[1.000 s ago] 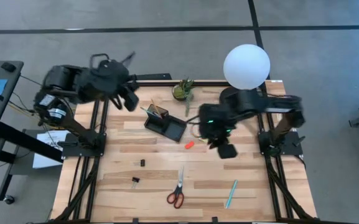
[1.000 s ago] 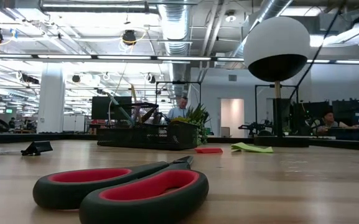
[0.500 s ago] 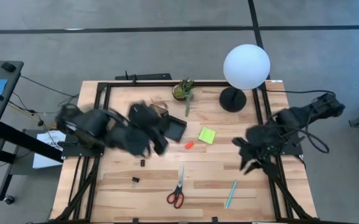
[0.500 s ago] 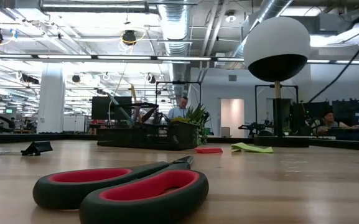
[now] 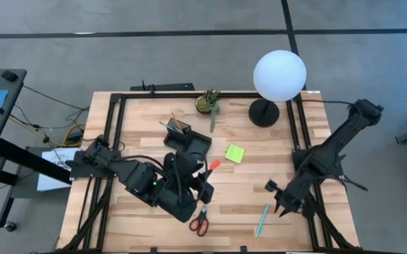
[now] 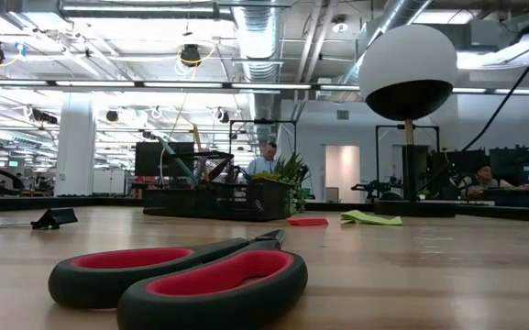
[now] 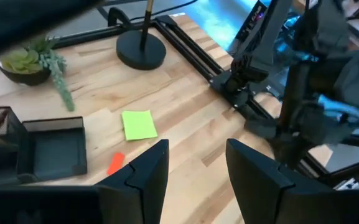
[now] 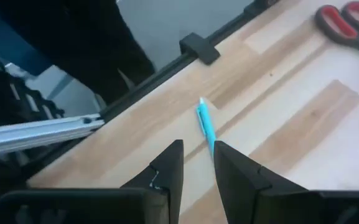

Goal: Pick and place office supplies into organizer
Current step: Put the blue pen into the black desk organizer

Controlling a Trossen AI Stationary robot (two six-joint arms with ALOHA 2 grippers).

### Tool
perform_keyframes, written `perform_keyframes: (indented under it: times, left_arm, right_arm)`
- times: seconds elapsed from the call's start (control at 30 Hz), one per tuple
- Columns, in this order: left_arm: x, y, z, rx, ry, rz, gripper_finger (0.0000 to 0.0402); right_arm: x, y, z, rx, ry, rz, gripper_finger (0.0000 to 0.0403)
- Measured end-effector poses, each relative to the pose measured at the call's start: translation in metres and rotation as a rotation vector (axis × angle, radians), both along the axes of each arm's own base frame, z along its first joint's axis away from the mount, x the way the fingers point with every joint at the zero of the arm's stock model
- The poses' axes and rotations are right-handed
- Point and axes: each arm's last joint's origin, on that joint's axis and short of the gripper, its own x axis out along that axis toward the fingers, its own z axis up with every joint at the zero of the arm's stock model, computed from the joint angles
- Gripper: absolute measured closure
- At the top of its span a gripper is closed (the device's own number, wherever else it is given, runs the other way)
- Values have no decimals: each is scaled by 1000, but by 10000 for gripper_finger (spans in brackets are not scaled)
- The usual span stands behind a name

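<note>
The red-handled scissors (image 5: 200, 219) lie flat near the near edge, large in the low view (image 6: 181, 275). A teal pen (image 5: 262, 220) lies to their right. The lime-green sticky pad (image 5: 235, 153) and orange eraser (image 5: 214, 164) lie mid-table beside the black organizer (image 5: 187, 141), which holds several pens. My left gripper (image 5: 204, 185) hovers open just beyond the scissors' blade tips; its wrist view faces the pad (image 7: 139, 124) and eraser (image 7: 116, 163). My right gripper (image 5: 279, 204) hangs by the right rail with a narrow gap, its fingers pointing at the pen (image 8: 206, 121).
A potted plant (image 5: 207, 102) and the lamp's round base (image 5: 263, 113) with its white globe (image 5: 279, 75) stand at the far edge. A black clip (image 6: 53, 218) lies on the left side. Black frame rails (image 5: 111, 141) run along the table's sides.
My left arm has swung from the far left corner down toward the table's middle and near edge, ending over the scissors' tips. My right arm has swung away from the middle toward the near right edge, uncovering the sticky pad. No object has moved.
</note>
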Motion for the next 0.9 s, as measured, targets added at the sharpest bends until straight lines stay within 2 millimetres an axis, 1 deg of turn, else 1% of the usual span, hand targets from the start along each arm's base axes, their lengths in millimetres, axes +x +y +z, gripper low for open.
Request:
perform_keyframes:
  times: [0.1,0.3,0.43,0.57,0.67,0.8,0.9]
  left_arm:
    - [0,0,0,-13,-13,14,247]
    - [0,0,0,-13,-13,14,247]
    - [0,0,0,-16,-14,16,247]
    - [0,0,0,-18,-15,17,247]
    - [0,0,0,-22,-16,18,247]
    - [0,0,0,-33,-23,26,247]
    - [0,0,0,-34,-23,27,247]
  right_arm:
    - [2,4,-15,24,-49,6,321]
    - [6,6,-46,60,-101,3,321]
    - [5,5,-74,34,-90,12,321]
    - [6,3,-98,1,-84,18,321]
    - [11,3,-106,-13,-112,29,321]
    - [17,2,-112,-6,-125,14,321]
    - [18,2,-117,-21,-110,15,321]
